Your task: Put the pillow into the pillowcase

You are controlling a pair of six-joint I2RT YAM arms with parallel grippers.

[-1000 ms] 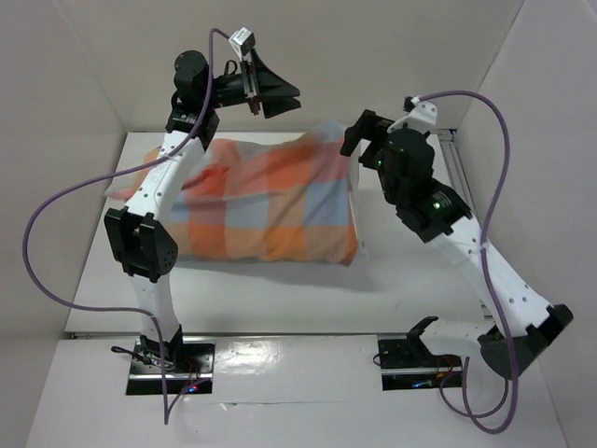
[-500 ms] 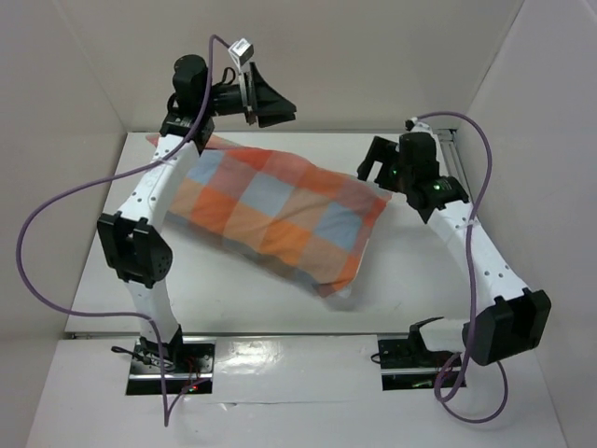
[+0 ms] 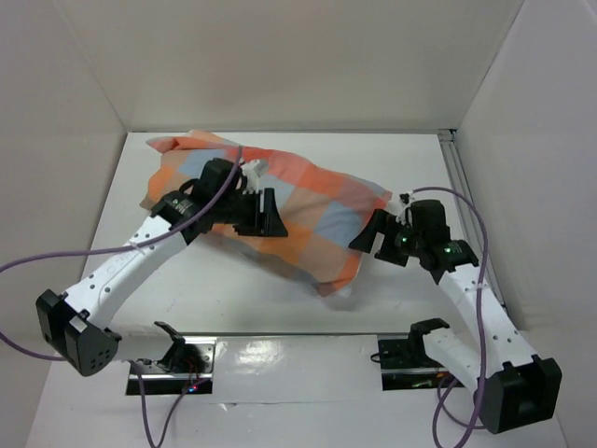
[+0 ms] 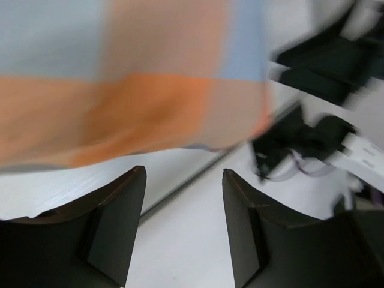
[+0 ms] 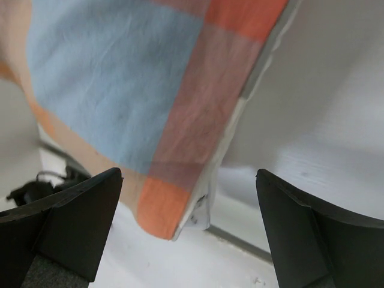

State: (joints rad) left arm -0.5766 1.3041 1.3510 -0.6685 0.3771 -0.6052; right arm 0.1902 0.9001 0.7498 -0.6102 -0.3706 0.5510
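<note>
Counter (image 3: 233, 299) carries the checked pillowcase (image 3: 308, 210), slantwise and plump. I judge the pillow (image 3: 342, 290) is mostly inside, with a white sliver showing at the near corner. Both arms reach low, flanking it, likely to tug cloth. Left jaws spread, empty, over the case; right jaws spread, empty, beside its right edge.

Even, bright overhead light with soft shadows; the left wrist view is motion-blurred, the others sharp.

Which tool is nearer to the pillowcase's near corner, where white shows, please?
Right. The right tool sits just right of that corner; the left tool hangs over the middle of the pillowcase, farther off.
</note>
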